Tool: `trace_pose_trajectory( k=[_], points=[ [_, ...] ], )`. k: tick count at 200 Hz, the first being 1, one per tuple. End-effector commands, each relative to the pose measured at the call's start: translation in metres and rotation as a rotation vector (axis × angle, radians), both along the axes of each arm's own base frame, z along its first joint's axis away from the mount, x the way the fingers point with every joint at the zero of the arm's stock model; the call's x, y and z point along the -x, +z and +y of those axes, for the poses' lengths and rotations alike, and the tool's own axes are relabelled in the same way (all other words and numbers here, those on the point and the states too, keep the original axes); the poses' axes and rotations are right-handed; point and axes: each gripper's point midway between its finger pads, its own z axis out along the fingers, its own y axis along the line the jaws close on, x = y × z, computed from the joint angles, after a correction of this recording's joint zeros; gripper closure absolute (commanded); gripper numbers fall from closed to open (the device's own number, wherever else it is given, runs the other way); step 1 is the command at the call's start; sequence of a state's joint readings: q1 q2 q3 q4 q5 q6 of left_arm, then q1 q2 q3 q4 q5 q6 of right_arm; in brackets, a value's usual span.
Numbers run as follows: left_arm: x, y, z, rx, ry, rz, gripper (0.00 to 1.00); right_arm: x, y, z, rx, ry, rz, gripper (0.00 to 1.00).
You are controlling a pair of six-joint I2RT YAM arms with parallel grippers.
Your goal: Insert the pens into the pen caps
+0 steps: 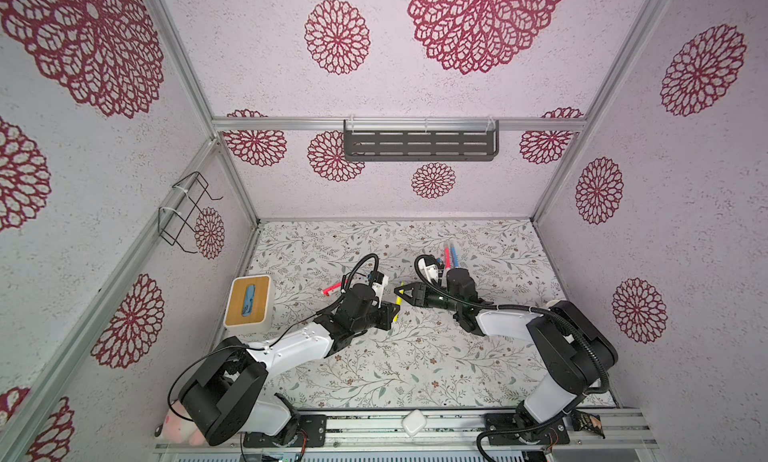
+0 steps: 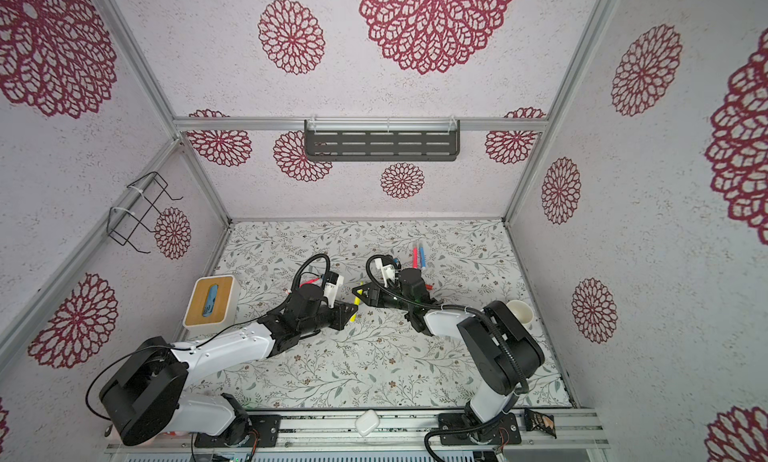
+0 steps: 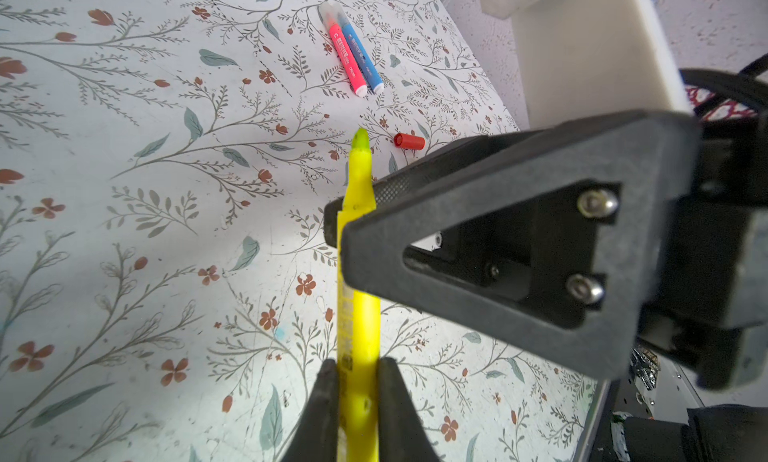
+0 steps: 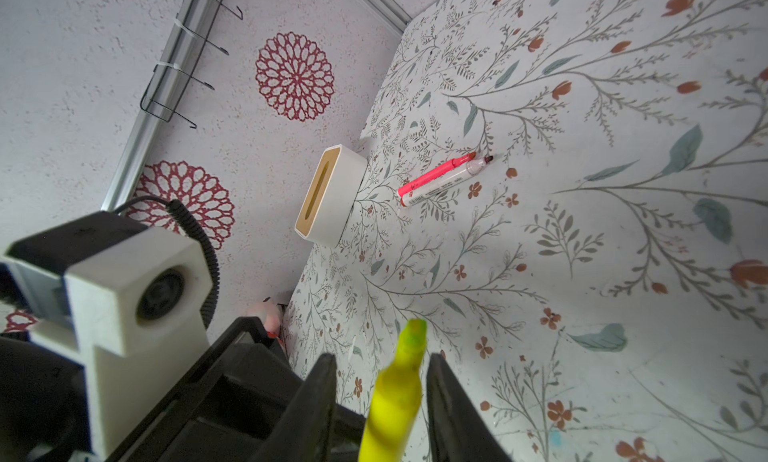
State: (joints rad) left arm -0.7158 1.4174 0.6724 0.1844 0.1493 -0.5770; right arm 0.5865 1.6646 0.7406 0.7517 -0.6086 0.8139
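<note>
Yellow pen (image 3: 359, 314), probably light, stiff and slippery, is clamped at its body by the left pincer (image 3: 357, 366) over the middle of the counter (image 3: 124, 273), with the right pincer (image 4: 381, 358) half open around its tip.

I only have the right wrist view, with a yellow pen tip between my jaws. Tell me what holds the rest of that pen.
Observer: The left gripper is shut on the yellow pen, on its barrel away from the tip.
Operator: Find me a loose cap.
Observer: A red cap lies on its side on the table, apart from every pen.
Operator: Name any pens I can't see.
Observer: A pink pen and a blue pen lie side by side on the table, each with what looks like a pale cap on.
</note>
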Motion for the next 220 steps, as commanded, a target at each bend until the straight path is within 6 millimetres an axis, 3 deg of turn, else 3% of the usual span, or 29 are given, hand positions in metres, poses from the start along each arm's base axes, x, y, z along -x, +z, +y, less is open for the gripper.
trace_pose_trajectory(
  k=[1, 56, 68, 79, 96, 164, 220],
  points=[
    [-0.002, 0.016, -0.011, 0.041, -0.03, -0.038, 0.84, -0.003, 0.023, 0.01, -0.057, 0.032, -0.055, 0.7],
    [-0.004, 0.016, -0.011, 0.033, -0.017, -0.029, 0.81, -0.001, 0.025, 0.009, -0.061, 0.03, -0.061, 0.91],
    [-0.004, 0.014, -0.012, 0.028, -0.02, -0.019, 0.75, -0.001, 0.026, 0.008, -0.064, 0.027, -0.063, 0.92],
    [-0.004, 0.011, -0.013, 0.027, -0.024, -0.006, 0.63, 0.0, 0.028, 0.007, -0.069, 0.027, -0.068, 0.92],
    [-0.003, 0.007, -0.015, 0.03, -0.031, 0.008, 0.59, 0.0, 0.03, 0.008, -0.078, 0.03, -0.072, 0.93],
    [-0.002, 0.002, -0.015, 0.029, -0.031, 0.024, 0.62, 0.001, 0.037, 0.008, -0.131, 0.029, -0.076, 0.94],
    [-0.004, 0.007, -0.007, 0.024, 0.01, -0.002, 0.8, 0.003, 0.03, 0.005, -0.119, 0.019, -0.066, 0.94]
  ],
)
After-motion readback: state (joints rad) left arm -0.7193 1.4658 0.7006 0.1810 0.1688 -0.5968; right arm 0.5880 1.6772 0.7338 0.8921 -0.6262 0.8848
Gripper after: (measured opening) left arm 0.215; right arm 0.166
